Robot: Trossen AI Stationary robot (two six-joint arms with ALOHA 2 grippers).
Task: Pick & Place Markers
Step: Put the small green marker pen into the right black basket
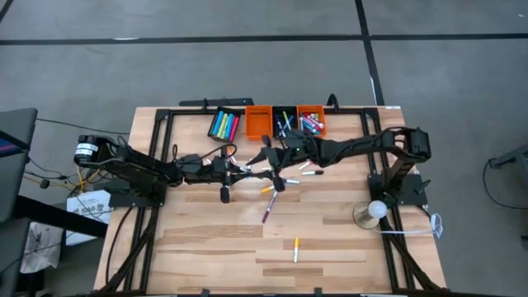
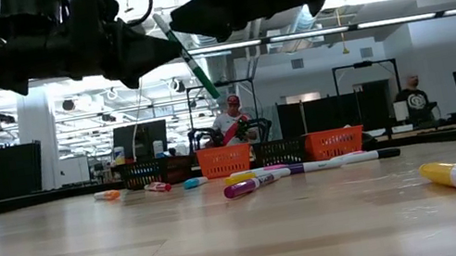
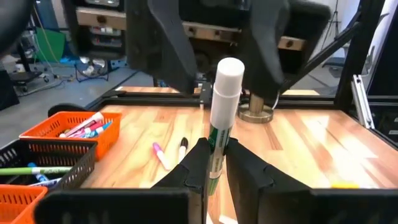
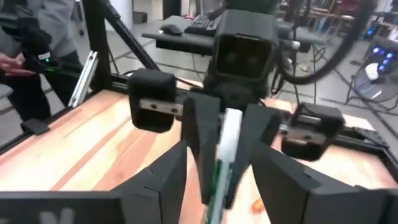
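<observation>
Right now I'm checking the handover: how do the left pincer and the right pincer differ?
The left pincer is shut on the green marker; the right pincer stands open around it. The left pincer holds the marker's body, while the right pincer's fingers flank its white-capped end. Both hang above the table.

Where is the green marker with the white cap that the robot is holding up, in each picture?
High view: cannot tell it apart, hidden among the two arms at mid-table.
Low view: green marker, tilted, top centre, between the grippers.
Left wrist view: centre, upright in the left gripper.
Right wrist view: centre, between the right gripper's open fingers.
Shared landmark: the left gripper clamping it.
</observation>
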